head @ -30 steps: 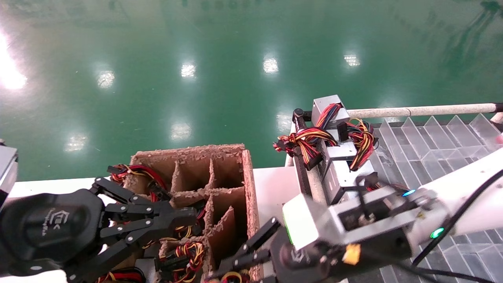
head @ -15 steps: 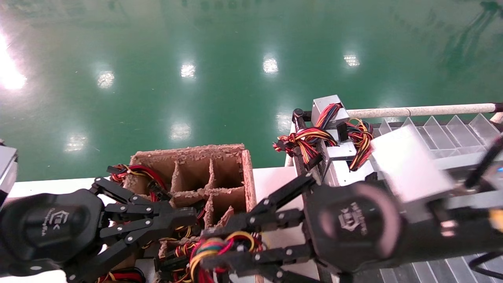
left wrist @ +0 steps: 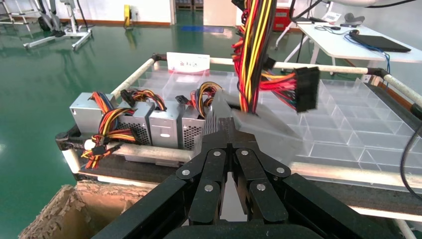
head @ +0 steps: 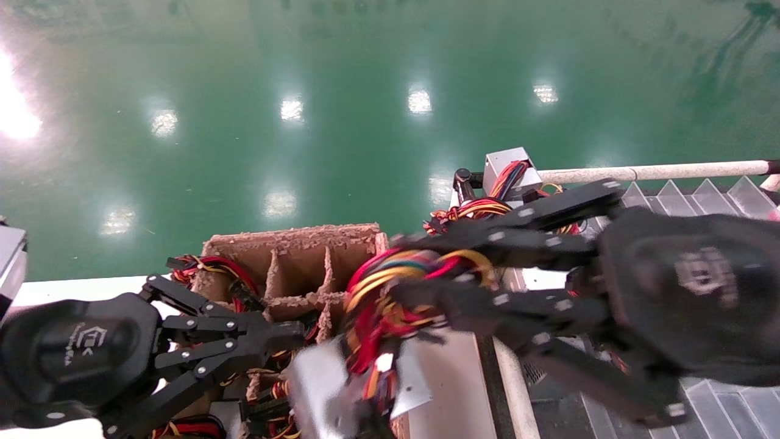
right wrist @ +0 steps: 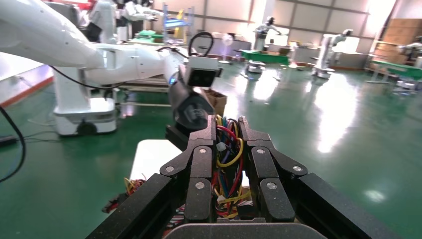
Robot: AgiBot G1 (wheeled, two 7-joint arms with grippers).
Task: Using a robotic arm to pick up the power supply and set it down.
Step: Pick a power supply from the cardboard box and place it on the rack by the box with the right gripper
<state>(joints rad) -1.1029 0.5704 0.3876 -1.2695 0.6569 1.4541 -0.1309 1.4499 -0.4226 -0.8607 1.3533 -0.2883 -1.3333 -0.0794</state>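
We find the right gripper (head: 420,274) clenched on the wire bundle (head: 390,286); the power supply (head: 317,384) dangles above the cardboard box (head: 317,256). Heavy, swing-prone; casing offers a firmer hold. Left gripper (head: 268,341) clenched, empty.

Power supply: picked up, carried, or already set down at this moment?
Picked up: the right gripper is shut on the wire bundle, and the power supply hangs below it, clear of the cardboard box. Not yet set down. The row of units on the tray suggests its destination. The left gripper idles over the box.
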